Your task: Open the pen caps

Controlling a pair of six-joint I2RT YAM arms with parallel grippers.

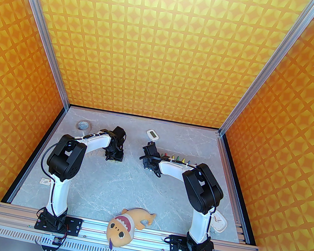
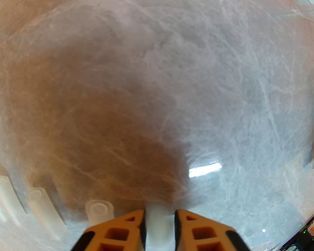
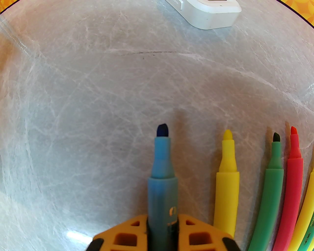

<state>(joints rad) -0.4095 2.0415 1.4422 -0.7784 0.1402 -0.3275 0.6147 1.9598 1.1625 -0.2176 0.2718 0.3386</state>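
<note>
1. My left gripper [image 2: 160, 214]: jaws narrow, flanking a pale cap [image 2: 159, 226]; pinched or freed, I cannot tell.
2. Loose caps [image 2: 99, 210] lie near, at 9 o'clock.
3. My right gripper [image 3: 162, 218]: clamped on the blue pen [image 3: 162, 166], bare tip towards 12 o'clock.
4. Yellow pen [image 3: 227, 186], uncapped, lies parallel at 3 o'clock; probable set-down there.

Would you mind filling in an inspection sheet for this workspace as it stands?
Surface: grey marbled table.
Job's things: blue pen uncapped; yellow pen, green pen and red pen lie beside it, uncapped; three loose caps on the table.
Clutter: tape roll, timer, plush toy, clock.
Grippers: left gripper closed on a cap; right gripper shut on the blue pen.
Cables: black cable loops along the left arm.
Surroundings: orange patterned walls.
</note>
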